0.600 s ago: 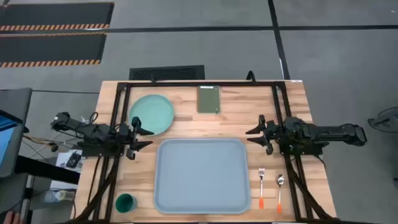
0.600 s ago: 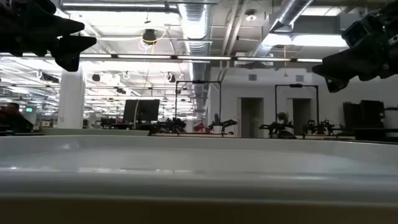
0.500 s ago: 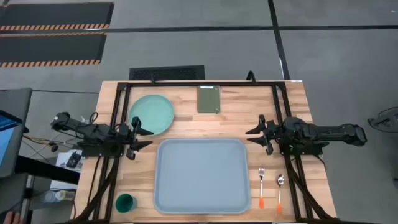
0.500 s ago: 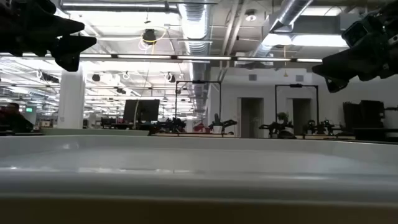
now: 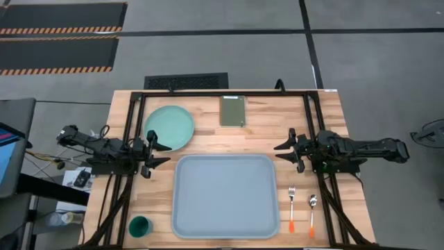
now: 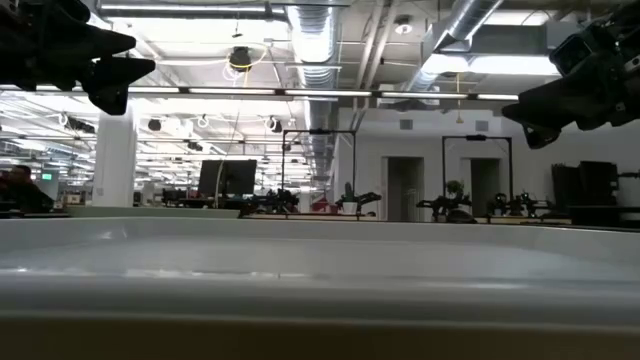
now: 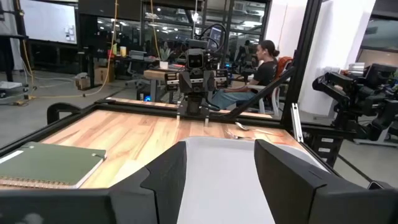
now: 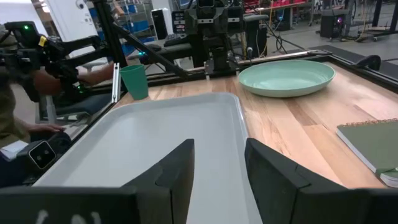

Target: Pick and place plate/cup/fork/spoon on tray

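On either side of the tray [image 5: 224, 196], my two grippers hover above the table: left gripper [image 5: 161, 151] by its far left corner, right gripper [image 5: 283, 149] by its far right corner, both with fingers spread, holding nothing. Plate [image 5: 168, 127] lies beyond the tray's far left corner; cup [image 5: 140, 226] off its near left corner; fork [image 5: 292, 209] and spoon [image 5: 312, 213] just right of it.

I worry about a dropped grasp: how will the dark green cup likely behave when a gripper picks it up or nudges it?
The cup stands upright, open end up, near the tray, so it probably stays put. It looks small and plain, likely light. If knocked onto its round side, it could roll.
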Tool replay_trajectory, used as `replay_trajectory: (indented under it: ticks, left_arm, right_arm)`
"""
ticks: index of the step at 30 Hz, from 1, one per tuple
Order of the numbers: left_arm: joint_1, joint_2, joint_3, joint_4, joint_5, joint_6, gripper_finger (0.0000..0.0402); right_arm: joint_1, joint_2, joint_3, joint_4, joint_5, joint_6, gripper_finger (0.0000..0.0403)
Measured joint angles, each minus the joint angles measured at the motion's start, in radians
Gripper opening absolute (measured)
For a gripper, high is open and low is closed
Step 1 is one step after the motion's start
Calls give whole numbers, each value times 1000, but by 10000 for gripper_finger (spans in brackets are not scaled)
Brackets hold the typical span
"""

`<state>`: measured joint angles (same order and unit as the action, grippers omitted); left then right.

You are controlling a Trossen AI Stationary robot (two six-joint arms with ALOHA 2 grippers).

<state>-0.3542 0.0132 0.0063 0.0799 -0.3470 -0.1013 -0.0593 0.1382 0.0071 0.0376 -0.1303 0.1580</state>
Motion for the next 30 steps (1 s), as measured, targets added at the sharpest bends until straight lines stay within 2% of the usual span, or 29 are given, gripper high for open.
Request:
replay_trajectory:
  ticks: [27, 30]
  left_arm:
    - [0, 0, 0, 0, -1, 1, 180]
    - [0, 0, 0, 37, -94, 29, 180]
  right_arm:
    - [0, 0, 0, 0, 0, 0, 169]
    - [0, 0, 0, 0, 0, 0, 169]
